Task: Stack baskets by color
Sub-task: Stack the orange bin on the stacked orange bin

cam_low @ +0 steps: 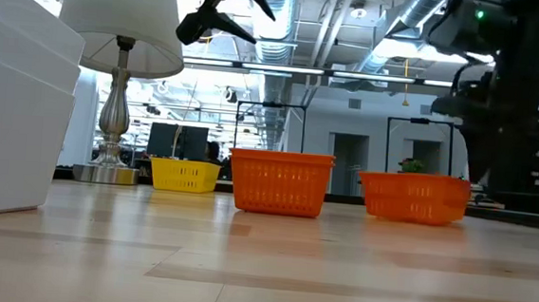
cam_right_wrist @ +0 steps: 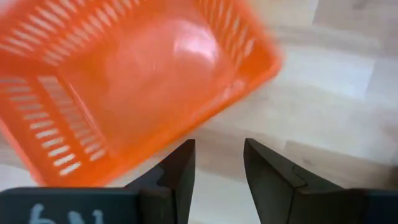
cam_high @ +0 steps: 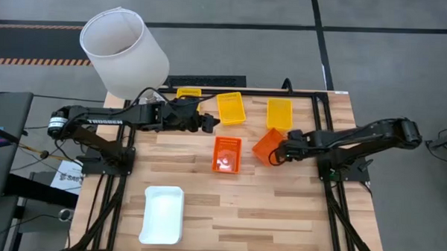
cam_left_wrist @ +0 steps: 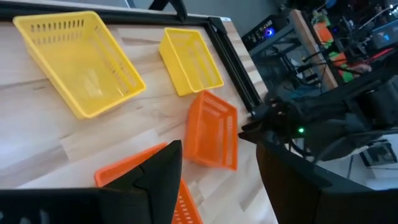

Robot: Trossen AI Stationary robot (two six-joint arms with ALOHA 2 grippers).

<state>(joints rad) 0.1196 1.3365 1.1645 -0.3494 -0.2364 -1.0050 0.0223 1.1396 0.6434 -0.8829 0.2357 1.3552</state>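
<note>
Right tool [cam_high: 280,151] hangs spread just beside the tilted orange basket [cam_high: 266,146], gripping nothing; next it must pinch the rim and set it upright beside the other orange basket [cam_high: 226,154]. Left tool [cam_high: 206,123], spread, waits near the yellow basket [cam_high: 231,108].

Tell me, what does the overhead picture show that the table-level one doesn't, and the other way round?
Only the overhead view shows two more yellow baskets lying near the far edge. Only the table-level view shows the lamp's metal stem under the shade and the room behind. Both show the two orange baskets, one yellow basket, the white basket and the white lampshade.
</note>
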